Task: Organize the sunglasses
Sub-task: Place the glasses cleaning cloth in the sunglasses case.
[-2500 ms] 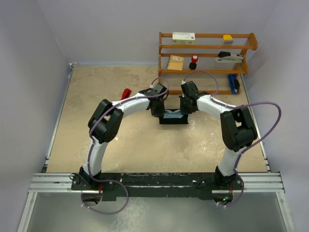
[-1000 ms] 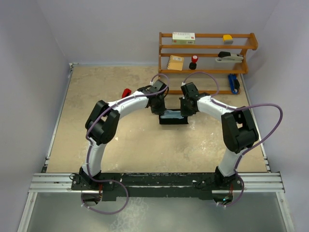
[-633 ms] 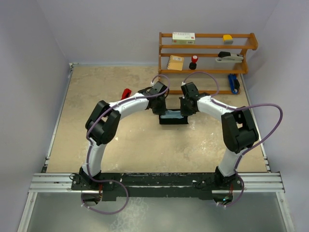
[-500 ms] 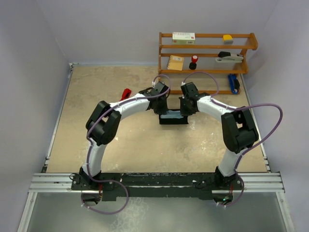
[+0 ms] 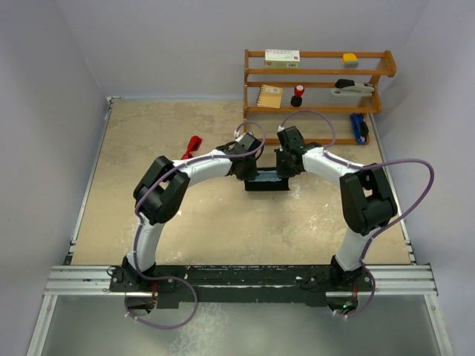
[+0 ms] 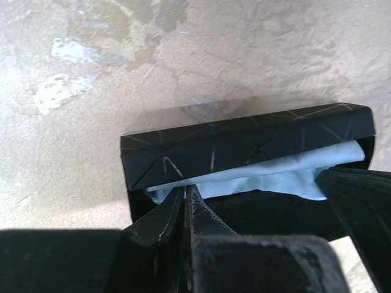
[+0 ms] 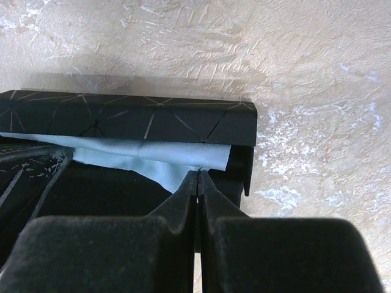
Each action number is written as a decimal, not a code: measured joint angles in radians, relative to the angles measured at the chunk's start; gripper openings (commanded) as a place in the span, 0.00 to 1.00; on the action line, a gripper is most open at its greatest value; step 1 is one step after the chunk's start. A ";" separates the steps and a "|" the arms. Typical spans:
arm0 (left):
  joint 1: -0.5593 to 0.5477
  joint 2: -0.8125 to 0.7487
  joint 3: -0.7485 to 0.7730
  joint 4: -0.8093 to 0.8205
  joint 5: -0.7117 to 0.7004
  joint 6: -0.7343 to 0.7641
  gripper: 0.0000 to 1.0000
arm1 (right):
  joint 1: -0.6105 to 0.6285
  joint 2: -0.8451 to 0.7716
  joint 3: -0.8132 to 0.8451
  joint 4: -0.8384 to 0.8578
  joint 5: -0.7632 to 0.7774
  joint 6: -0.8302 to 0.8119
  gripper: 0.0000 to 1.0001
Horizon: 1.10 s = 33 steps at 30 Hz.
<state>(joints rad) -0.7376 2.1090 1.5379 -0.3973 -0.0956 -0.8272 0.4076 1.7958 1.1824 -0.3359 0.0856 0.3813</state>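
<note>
**Q:** Where are the sunglasses?

**A:** The small bright red plastic sunglasses lie on the sandy beige tabletop, left of the middle and towards the far edge. They sit just beyond the left arm's forearm, and nothing holds them.

**Q:** What are the two arms doing?

**A:** Both reach to the middle of the tabletop, where a black oblong case with faint crossing lines lies open. A thin light blue cloth shows as a strip between the case's raised flap and its dark inside.

**Q:** And the claws?

**A:** The left claw is at the case's left end. Its fingers are pressed together, pinching the light blue cloth where it tapers to them. The right claw is at the right end, pressed together in the same way on the cloth's pointed corner. From above, the two claws face each other across the case.

**Q:** Anything else?

**A:** A wooden shelf stands at the far right corner, holding small items.
</note>
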 measured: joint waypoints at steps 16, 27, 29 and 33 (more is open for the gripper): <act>-0.008 -0.007 -0.037 0.021 -0.066 0.000 0.00 | 0.005 0.000 -0.023 0.014 0.009 -0.008 0.29; -0.019 -0.026 -0.044 0.005 -0.092 0.009 0.00 | 0.010 -0.026 -0.025 0.028 0.008 -0.009 0.19; -0.022 -0.036 -0.042 -0.001 -0.093 0.010 0.00 | 0.014 -0.037 -0.025 0.035 0.005 -0.011 0.06; -0.027 -0.046 -0.030 0.002 -0.090 0.017 0.00 | 0.020 -0.045 -0.025 0.057 -0.005 -0.013 0.00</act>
<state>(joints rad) -0.7650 2.0628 1.5082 -0.3950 -0.1856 -0.8104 0.4274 1.7512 1.1572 -0.2787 0.0803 0.3679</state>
